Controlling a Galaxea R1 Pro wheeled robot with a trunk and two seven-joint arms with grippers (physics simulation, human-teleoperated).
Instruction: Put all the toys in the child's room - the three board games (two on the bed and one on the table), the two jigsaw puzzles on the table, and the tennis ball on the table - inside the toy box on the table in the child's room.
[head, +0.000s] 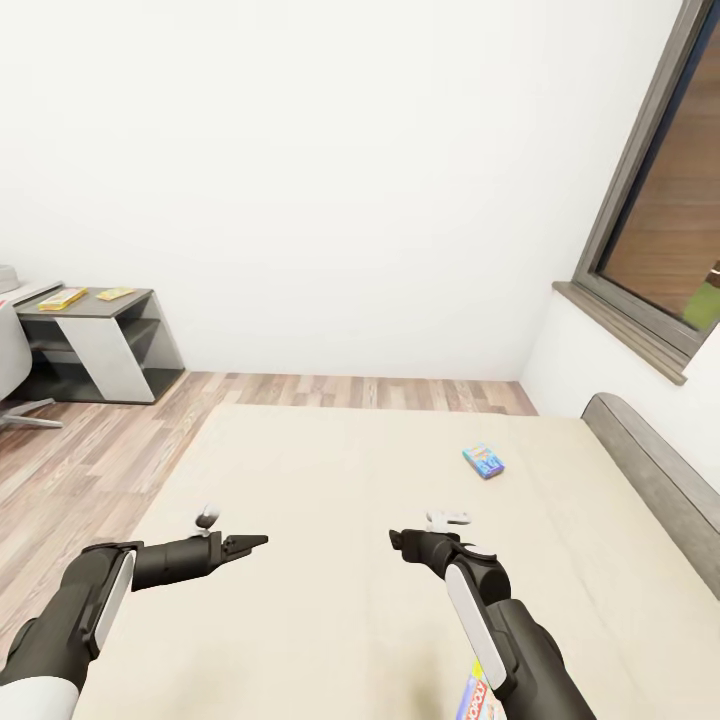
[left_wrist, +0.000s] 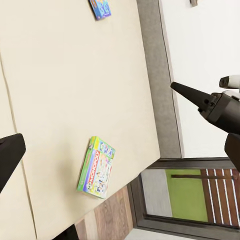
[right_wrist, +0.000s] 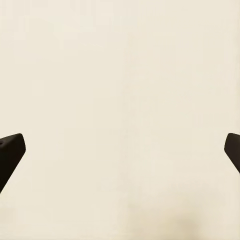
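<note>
**A:** ok so what's nearest? I see a Monopoly box (head: 478, 696) at the near edge of the bed (head: 330, 480), tucked just beside the right forearm.

**B:** yep. Past that both arms hang over the mattress. The left gripper (head: 250, 543) holds nothing, and its fingers are parted. The right gripper (right_wrist: 120, 150) has its fingers spread wide, with just bare beige between them.

**A:** and further out?

**B:** a small blue game box (head: 484, 461) on the far right, near the headboard (head: 655, 470). Far left, the dark desk (head: 100, 305) has two flat yellow boxes (head: 62, 298) on top, close together.
</note>
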